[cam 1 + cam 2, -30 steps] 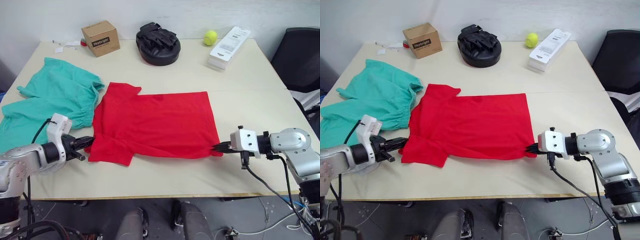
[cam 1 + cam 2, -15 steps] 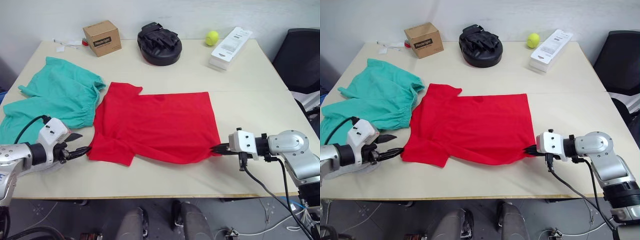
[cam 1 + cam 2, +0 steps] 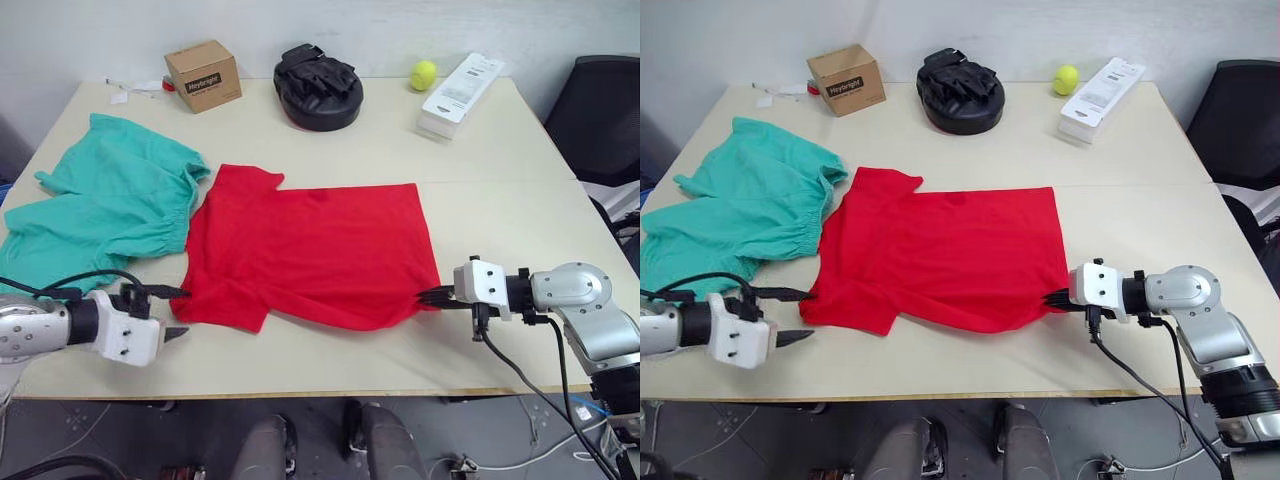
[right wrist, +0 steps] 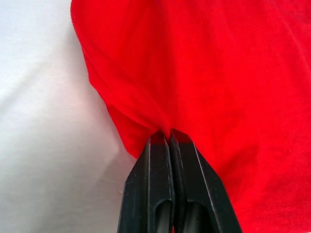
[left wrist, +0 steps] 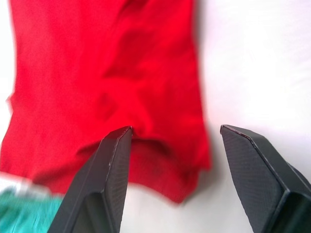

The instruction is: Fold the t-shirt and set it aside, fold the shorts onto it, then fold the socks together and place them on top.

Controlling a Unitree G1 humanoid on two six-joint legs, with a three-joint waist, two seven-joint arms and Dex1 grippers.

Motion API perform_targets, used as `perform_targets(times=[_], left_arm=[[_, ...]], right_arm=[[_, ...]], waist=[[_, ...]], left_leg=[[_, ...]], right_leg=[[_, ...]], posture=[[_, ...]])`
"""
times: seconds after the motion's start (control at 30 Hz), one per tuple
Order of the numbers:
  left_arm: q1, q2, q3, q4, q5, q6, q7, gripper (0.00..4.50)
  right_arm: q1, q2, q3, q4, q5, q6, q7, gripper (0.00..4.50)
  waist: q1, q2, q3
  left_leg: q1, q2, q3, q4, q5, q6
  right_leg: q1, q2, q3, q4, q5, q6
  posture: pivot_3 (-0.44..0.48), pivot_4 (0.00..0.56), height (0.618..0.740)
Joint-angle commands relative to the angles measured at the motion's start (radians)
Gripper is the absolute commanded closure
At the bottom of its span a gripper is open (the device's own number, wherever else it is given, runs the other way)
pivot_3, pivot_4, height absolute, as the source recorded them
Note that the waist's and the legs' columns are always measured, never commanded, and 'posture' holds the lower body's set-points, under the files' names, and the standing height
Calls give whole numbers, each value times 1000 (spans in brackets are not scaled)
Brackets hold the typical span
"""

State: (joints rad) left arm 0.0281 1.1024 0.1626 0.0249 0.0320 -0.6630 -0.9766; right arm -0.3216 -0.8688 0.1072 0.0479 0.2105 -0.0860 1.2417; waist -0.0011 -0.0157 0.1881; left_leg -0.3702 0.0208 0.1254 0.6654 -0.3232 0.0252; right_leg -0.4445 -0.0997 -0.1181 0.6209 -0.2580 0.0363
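Observation:
The red t-shirt (image 3: 310, 250) lies flat in the middle of the table, neck end towards the left. My left gripper (image 3: 175, 312) is open at the shirt's near left sleeve; its fingers stand either side of the sleeve edge and hold nothing. In the left wrist view that gripper (image 5: 175, 130) stands wide, with the red sleeve (image 5: 146, 145) ahead of it. My right gripper (image 3: 432, 296) is shut on the t-shirt's near right hem corner, and the pinched cloth (image 4: 160, 97) bunches at the tips. The teal shorts (image 3: 100, 200) lie spread at the left. The socks are out of view.
Along the far edge of the table (image 3: 500, 200) stand a cardboard box (image 3: 201, 75), a black padded mitt (image 3: 318, 85), a tennis ball (image 3: 422, 74) and a white carton (image 3: 460, 93). A black chair (image 3: 600, 120) stands off the right side.
My left gripper has opened, let go of the sleeve, drawn slightly back towards the table's front edge and turned. The right gripper still pinches the hem corner.

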Motion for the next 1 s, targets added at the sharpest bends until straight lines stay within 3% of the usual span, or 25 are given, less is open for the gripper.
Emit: perform_targets(times=[0.03, 0.2, 0.3, 0.57, 0.73, 1.0], left_arm=[[6, 14, -36, 23, 35, -56, -2, 1453], [-88, -11, -107, 129, 149, -76, 58, 1453], [-127, -16, -134, 163, 170, -77, 80, 1955], [-192, -40, -201, 221, 160, -54, 82, 4482], [-199, -51, -214, 218, 136, -25, 72, 4482], [-28, 11, -122, 4, -244, 401, -150, 4482]], right_arm=[[20, -1, -39, -45, 19, 4, -14, 4500], [34, -2, -43, -64, 22, 15, -28, 4500], [43, -4, -48, -74, 26, 24, -33, 4500], [50, 0, -49, -90, 29, 37, -42, 4500], [47, -3, -50, -87, 31, 36, -38, 4500], [49, -35, -54, -107, 87, 58, 47, 4500]], waist=[[-1, 0, 0], [3, 0, 0], [5, 0, 0], [10, 0, 0], [23, 0, 0], [13, 0, 0]], left_leg=[[0, 0, 0, 0, 0, 0], [1, 0, 1, 1, 0, 2], [2, 0, 1, 1, 0, 3], [2, 0, 1, 1, 1, 3], [2, 0, 1, 2, 1, 3], [1, 0, 1, 2, 2, 1]], right_leg=[[0, 0, 0, 0, 0, 0], [0, 1, 0, 1, 0, 0], [1, 1, 0, 2, 0, 0], [1, 0, 0, 3, 0, 0], [1, 0, 0, 4, 0, 0], [1, 1, 0, 4, 0, 0]], posture=[[0, 150, 740], [0, 150, 740], [0, 150, 740], [0, 150, 740], [0, 150, 740], [0, 150, 740]])
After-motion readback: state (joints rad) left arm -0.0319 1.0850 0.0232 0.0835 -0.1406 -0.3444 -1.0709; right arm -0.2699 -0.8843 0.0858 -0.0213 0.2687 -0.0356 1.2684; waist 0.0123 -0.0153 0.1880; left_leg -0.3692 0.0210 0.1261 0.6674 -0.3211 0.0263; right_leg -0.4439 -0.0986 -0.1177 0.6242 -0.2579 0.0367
